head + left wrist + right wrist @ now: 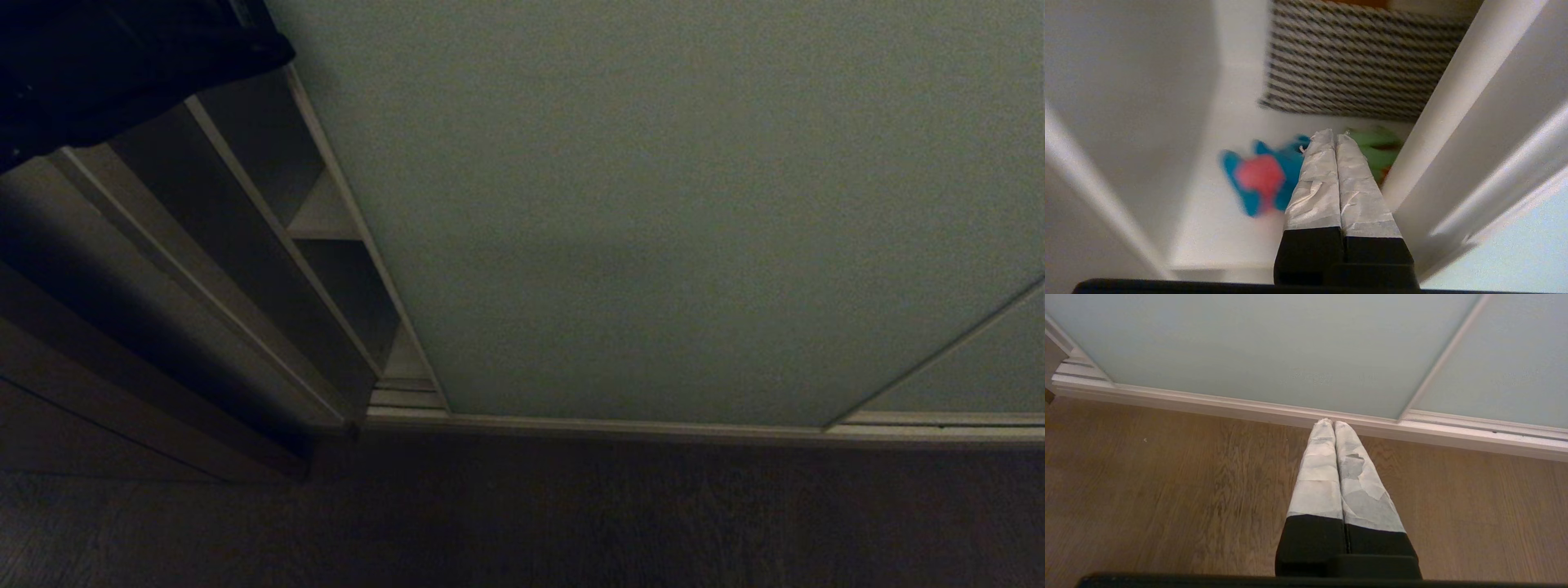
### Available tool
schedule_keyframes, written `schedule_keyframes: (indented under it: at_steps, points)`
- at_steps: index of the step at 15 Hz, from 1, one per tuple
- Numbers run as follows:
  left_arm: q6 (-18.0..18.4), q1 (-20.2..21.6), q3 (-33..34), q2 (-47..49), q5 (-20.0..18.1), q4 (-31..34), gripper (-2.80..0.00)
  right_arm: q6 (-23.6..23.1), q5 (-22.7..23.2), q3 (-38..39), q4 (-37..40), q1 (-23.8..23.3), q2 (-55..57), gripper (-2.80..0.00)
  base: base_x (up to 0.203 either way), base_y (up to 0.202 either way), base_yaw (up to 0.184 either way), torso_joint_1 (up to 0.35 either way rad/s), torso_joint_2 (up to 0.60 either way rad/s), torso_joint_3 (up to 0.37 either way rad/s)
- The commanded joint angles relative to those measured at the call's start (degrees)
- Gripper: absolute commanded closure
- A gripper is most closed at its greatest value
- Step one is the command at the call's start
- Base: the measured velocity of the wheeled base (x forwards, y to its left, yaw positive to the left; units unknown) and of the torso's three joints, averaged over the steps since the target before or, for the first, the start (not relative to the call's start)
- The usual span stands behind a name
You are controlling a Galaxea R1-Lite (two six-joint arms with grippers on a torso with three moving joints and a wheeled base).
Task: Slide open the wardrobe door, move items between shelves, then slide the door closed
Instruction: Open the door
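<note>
The sliding wardrobe door (669, 204), a pale grey-green panel, fills most of the head view and leaves a narrow gap at its left where white shelves (322, 216) show. My left gripper (1333, 134) is shut and empty, pointing into that gap above a white shelf (1208, 228). The blue plush toy (1257, 179) with a pink-red belly lies just left of its fingertips. The green frog toy (1378, 149) lies just right of them, partly hidden by the door's frame (1437, 134). My right gripper (1334, 424) hangs shut and empty over the wooden floor, near the door's bottom track (1249, 406).
A black-and-white houndstooth cushion (1355, 61) lies behind the two toys on the same shelf. The dark bulk of my left arm (122, 65) covers the head view's top left corner. A pale side panel (122, 343) bounds the gap. Wooden floor (571, 514) runs along the front.
</note>
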Motion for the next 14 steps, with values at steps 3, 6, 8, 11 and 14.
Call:
schedule_keyframes:
  at_steps: [3,6,8,11,14]
  points:
    - [0.0,-6.66,0.52,3.2,0.11,-1.1,0.0,-0.05,0.03,0.0,0.01,0.02,-0.01,0.0,0.0,0.0,0.0,0.0,0.0,0.0]
    - [0.0,-11.5,-0.18,5.73,0.32,-2.55,0.0,-0.05,0.03,0.0,0.01,0.02,-0.01,0.0,0.0,0.0,0.0,0.0,0.0,0.0]
    - [0.04,-14.92,-2.04,8.33,0.33,-2.57,0.0,-0.05,0.03,0.0,0.01,0.02,-0.01,0.0,0.0,0.0,0.0,0.0,0.0,0.0]
    - [0.46,-17.09,-4.35,9.55,2.72,-2.33,0.0,-0.05,0.03,0.0,0.01,0.02,-0.01,0.0,0.0,0.0,0.0,0.0,0.0,0.0]
    - [1.08,-15.34,-4.25,8.33,5.58,-1.74,0.0,-0.05,0.03,0.0,0.01,0.02,-0.01,0.0,0.0,0.0,0.0,0.0,0.0,0.0]
